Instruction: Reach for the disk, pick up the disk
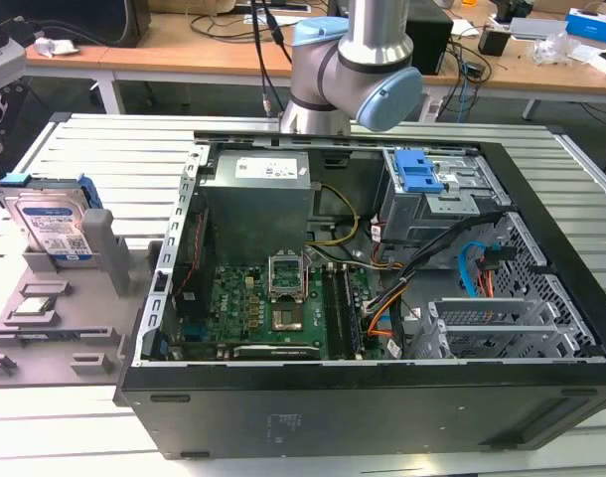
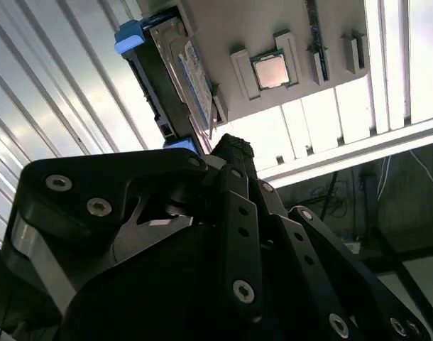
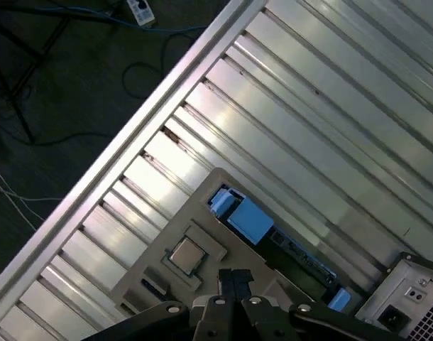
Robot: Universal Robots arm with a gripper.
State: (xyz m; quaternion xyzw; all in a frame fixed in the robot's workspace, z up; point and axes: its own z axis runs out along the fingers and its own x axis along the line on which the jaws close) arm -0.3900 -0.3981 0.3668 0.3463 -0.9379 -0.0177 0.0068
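Note:
The disk (image 1: pixel 53 224) is a silver-grey drive with a white-and-blue label and a blue frame. It stands tilted on edge in a grey holder (image 1: pixel 102 248) at the exterior view's left, outside the computer case. In the first wrist view the disk (image 3: pixel 296 250) appears edge-on between its blue frame ends. The second wrist view looks along the disk (image 2: pixel 175 78) from one end. My gripper (image 3: pixel 233 278) hangs well above the disk and apart from it, fingertips together with nothing between them; the gripper (image 2: pixel 231 145) looks the same in the second wrist view.
An open computer case (image 1: pixel 541 397) takes up the middle of the slatted metal table (image 1: pixel 114 149), with a grey power-supply box (image 1: pixel 258 184) and a blue latch (image 1: pixel 417 171) inside. A processor chip (image 3: pixel 186 252) lies in the holder beside the disk. The table edge (image 3: pixel 110 153) drops to a floor with cables.

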